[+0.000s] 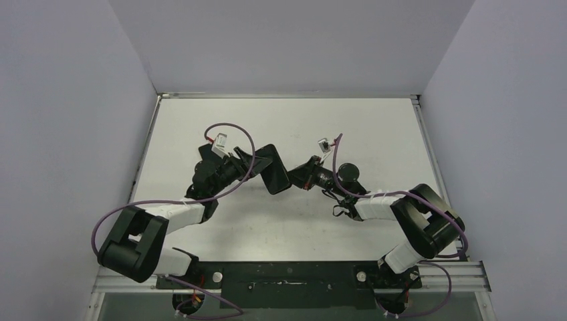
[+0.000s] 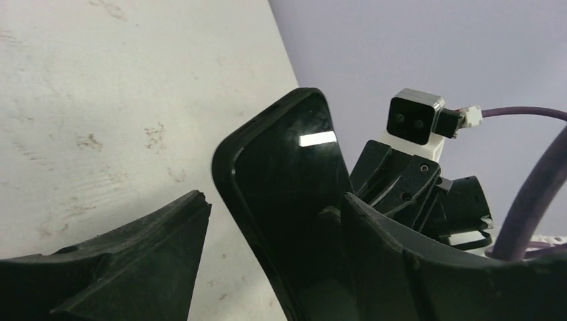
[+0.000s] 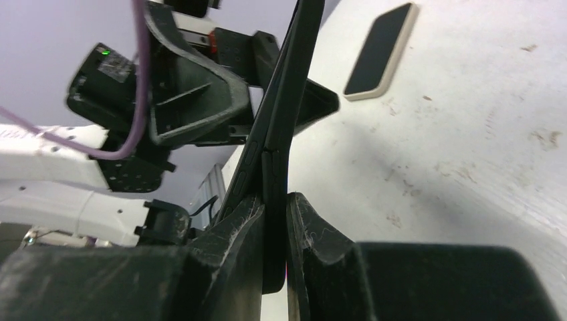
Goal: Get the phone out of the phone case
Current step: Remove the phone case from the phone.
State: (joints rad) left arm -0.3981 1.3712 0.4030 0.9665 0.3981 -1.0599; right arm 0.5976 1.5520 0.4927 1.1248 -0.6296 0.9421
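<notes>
A black phone case [image 1: 274,170] with a glossy dark face is held on edge above the table between my two grippers. In the left wrist view the case [image 2: 281,160] stands between my left gripper's [image 2: 274,200] fingers: it rests against the right finger [image 2: 414,261], and a gap of table shows beside the left finger [image 2: 134,261]. In the right wrist view the case [image 3: 281,114] shows edge-on as two thin layers with side buttons. My right gripper [image 3: 276,200] is shut on its near edge. I cannot tell whether the phone sits inside.
A flat phone-like slab with a dark face and pale rim [image 3: 378,50] lies on the white table [image 1: 287,127] beyond the grippers; it is partly hidden in the top view. Purple cables loop over both wrists. Grey walls close the table on three sides.
</notes>
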